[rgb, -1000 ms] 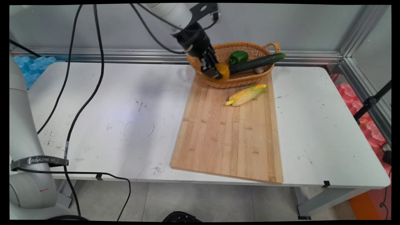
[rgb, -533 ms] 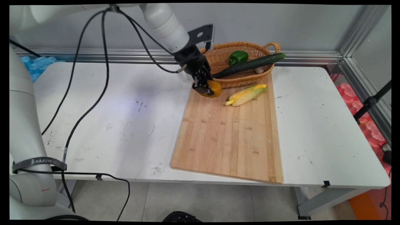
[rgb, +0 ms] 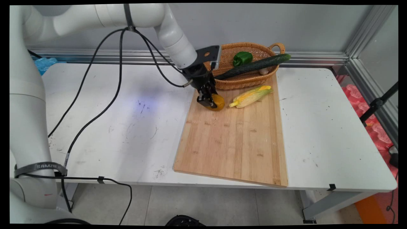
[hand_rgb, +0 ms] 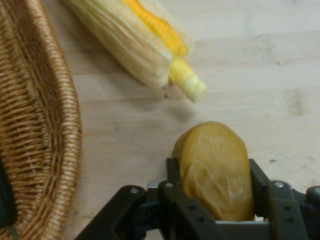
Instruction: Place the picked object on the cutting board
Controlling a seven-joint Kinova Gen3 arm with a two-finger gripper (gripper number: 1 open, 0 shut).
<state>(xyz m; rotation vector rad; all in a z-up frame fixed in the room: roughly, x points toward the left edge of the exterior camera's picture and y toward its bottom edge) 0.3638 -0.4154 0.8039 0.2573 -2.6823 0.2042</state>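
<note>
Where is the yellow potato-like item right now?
The yellow potato is clamped in the gripper at the far left part of the cutting board, just in front of the wicker basket and left of the corn cob.

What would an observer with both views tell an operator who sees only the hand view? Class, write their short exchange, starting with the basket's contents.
Operator: My pincer grips a yellow-brown lump beside a basket. I see only its woven wall. What is in it?
Observer: A green pepper and a long cucumber that juts out over the rim.
Operator: The corn runs off my picture. Where does it end?
Observer: The whole cob lies on the cutting board, just in front of the basket.
</note>
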